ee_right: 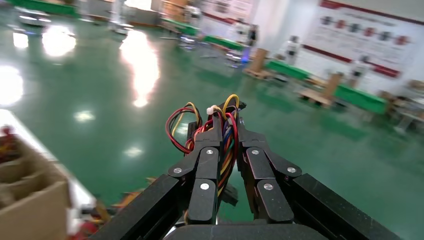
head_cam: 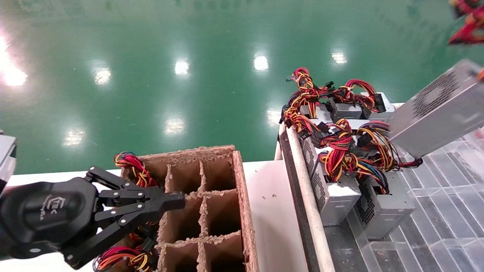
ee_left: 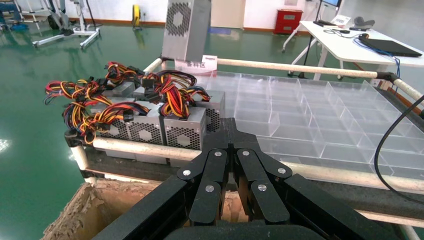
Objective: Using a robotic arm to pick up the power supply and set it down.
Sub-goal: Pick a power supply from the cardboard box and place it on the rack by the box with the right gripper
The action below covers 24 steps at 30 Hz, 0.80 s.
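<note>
The right pincer (ee_right: 226,142), clenched on the cable bundle (ee_right: 200,122), hangs the power supply (head_cam: 438,109) at upper right for transfer. The left pincer (head_cam: 177,200) sits closed, empty, over the cardboard divider box (head_cam: 242,196) at lower left.

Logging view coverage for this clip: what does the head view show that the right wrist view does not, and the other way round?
Only the head view shows the lifted power supply as a whole box, the stack of supplies in the clear tray, and the left tool shut over the cardboard divider box.

Only the right wrist view shows the right tool clamped on the cable bundle, and the factory hall behind it.

Both show the green floor and part of the cardboard box.
</note>
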Motion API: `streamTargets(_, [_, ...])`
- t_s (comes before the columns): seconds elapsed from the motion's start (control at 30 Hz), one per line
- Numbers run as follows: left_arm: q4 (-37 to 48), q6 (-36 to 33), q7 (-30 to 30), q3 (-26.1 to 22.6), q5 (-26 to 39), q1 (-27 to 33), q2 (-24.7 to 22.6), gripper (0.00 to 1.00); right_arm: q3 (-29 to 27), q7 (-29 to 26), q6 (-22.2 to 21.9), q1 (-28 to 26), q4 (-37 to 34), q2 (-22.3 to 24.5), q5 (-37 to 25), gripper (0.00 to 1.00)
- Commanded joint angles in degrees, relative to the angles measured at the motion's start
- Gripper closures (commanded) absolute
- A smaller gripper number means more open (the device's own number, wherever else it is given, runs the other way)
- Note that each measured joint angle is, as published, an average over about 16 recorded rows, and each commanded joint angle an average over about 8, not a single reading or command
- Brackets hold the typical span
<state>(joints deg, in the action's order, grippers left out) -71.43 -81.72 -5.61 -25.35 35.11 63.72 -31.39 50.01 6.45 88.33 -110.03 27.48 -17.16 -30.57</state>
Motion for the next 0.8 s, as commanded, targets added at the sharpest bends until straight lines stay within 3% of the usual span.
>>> streamTargets(0.03, [0.0,0.0,0.0,0.0,0.0,0.0,0.0,1.00,0.0,0.9,-0.3,-1.9,-3.3,-0.5,-1.7,1.00])
streamTargets(0.27, [0.0,0.0,0.0,0.0,0.0,0.0,0.0,1.00,1.8,4.8,-4.7,-5.3,-12.3,-3.9,-7.6,1.00])
streamTargets(0.5, [0.0,0.0,0.0,0.0,0.0,0.0,0.0,1.00,3.6,7.6,-10.8,-4.6,-19.5,-8.1,-11.1,1.00])
streamTargets(0.8, [0.0,0.0,0.0,0.0,0.0,0.0,0.0,1.00,3.6,9.6,-10.5,-2.2,-23.7,-11.5,-10.9,1.00])
